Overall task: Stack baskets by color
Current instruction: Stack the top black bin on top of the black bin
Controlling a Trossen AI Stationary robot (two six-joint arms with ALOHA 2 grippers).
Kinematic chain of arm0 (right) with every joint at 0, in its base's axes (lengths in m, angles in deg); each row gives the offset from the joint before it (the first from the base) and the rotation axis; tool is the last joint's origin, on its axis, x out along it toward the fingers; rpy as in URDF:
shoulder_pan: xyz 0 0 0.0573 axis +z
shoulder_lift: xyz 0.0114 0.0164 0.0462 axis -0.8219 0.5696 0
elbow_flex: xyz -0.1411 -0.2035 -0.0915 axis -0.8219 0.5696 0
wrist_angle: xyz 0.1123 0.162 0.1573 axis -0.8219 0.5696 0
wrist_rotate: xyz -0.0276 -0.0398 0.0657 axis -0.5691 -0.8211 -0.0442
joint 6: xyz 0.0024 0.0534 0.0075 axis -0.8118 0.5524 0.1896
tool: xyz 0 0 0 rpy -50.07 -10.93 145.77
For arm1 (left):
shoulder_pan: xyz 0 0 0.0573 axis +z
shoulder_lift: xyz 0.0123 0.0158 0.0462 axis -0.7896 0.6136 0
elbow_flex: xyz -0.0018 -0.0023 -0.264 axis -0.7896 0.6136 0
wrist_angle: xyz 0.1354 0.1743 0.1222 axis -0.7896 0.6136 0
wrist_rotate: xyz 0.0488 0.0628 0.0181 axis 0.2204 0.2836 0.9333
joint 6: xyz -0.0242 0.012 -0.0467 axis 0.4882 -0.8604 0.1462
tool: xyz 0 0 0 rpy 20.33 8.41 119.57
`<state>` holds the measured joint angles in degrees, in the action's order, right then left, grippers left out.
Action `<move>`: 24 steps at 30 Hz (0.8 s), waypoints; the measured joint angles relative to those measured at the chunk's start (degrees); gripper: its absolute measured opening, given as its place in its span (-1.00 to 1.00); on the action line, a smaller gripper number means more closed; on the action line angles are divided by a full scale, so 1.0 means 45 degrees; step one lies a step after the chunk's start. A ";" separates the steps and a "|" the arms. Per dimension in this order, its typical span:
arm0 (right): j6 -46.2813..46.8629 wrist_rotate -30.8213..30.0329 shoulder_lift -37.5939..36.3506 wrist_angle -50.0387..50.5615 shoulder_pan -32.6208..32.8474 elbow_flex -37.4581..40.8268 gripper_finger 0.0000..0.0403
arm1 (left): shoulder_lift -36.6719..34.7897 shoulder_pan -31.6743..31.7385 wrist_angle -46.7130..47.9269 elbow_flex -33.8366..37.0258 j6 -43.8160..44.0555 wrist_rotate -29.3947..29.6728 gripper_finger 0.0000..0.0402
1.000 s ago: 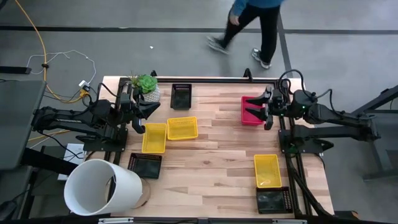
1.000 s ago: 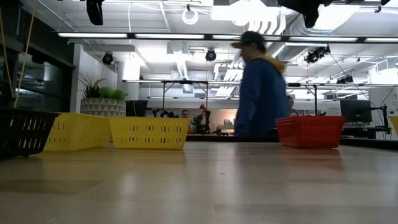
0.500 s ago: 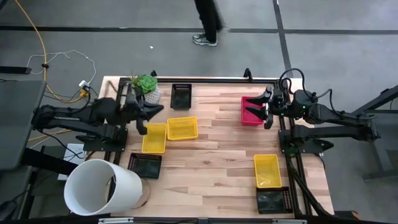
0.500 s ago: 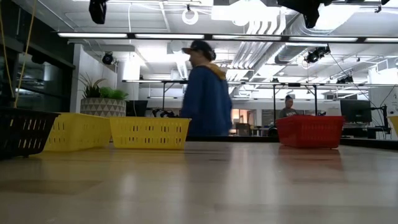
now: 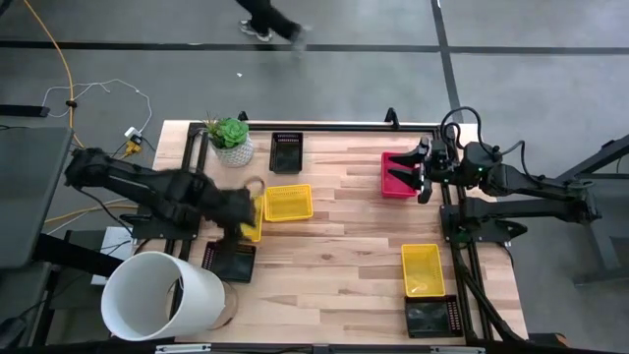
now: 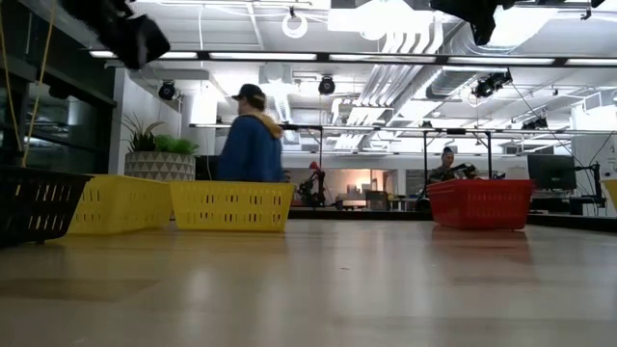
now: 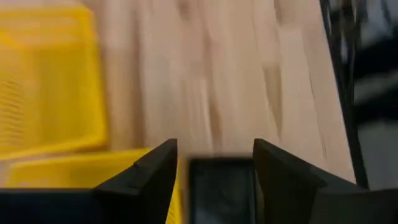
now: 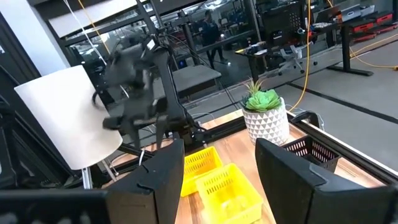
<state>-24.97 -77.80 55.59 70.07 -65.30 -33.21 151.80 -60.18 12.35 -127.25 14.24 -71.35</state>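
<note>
Two yellow baskets (image 5: 288, 202) (image 5: 254, 226) lie side by side left of the table's middle. My left gripper (image 5: 244, 208) hovers open over the left one, tipped downward; in the left wrist view a black basket (image 7: 221, 186) shows between its fingers (image 7: 155, 165). That black basket (image 5: 229, 262) rests near the front left. A pink-red basket (image 5: 396, 177) sits at the right. My right gripper (image 5: 423, 173) stands open and level above its right edge. Another black basket (image 5: 286, 152) sits at the far edge.
A yellow basket (image 5: 422, 268) and a black basket (image 5: 430, 317) lie at the near right. A large white cylinder (image 5: 162, 295) stands at the near left corner, a potted plant (image 5: 231, 140) at the far left. A person (image 6: 251, 145) walks beyond the far edge.
My left arm has swung toward the table's near side and sunk a good way, its gripper tipping from level to pointing downward over the left yellow basket. The baskets have not moved. The person beyond the far edge has walked toward the left.
</note>
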 joint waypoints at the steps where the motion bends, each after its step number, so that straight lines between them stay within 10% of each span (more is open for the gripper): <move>1: 0.0000 0.0000 -0.0003 0.0006 0.0000 0.0000 -0.08 | 0.0332 -0.0389 0.0070 0.0000 -0.0006 0.0001 0.01; 24: -0.0005 -0.0004 0.0002 0.0729 0.0000 0.0000 -0.08 | 0.4097 -0.2559 -0.0033 0.0883 0.0006 0.2011 0.01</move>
<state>-24.99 -77.82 55.59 73.35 -65.30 -33.21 170.24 -71.70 12.20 -123.28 14.27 -62.30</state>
